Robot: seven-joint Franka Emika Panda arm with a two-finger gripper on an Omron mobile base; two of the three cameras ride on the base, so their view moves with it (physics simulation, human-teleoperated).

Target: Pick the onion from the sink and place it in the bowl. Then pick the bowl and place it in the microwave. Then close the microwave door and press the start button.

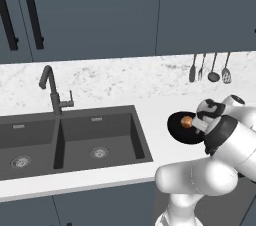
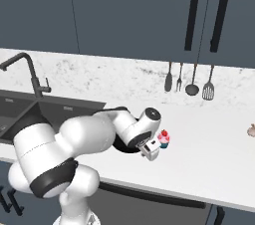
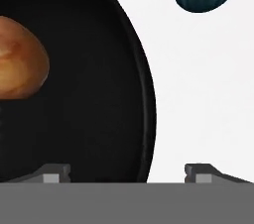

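1. On the white counter [image 2: 209, 149] just right of the sink [image 1: 75, 140], the onion [image 1: 186, 121] already sits inside the bowl [image 1: 175, 127], so I'd say step one is done and the bowl pickup is the step in hand.
2. The gripper [image 3: 127, 171] hangs low over the bowl's edge. In the hand view one fingertip sits over the black inside and the other over bare counter, with the rim running between them. So the jaws are spread fairly wide, holding nothing, straddling the rim.
3. The onion sits off to one side of the bowl, apart from the fingers.
4. What could go wrong, my guess: pinching a wide, shallow bowl by one edge means it can tilt once lifted, and the onion could roll out.
5. The rim looks thin and glossy too, so a shallow bite might just slip off.
6. There's a cupcake [image 2: 164, 138] just beside the bowl, near the gripper. A sloppy approach or swing could knock it over.
7. Can't see the microwave from here, so no idea how far the carry is.
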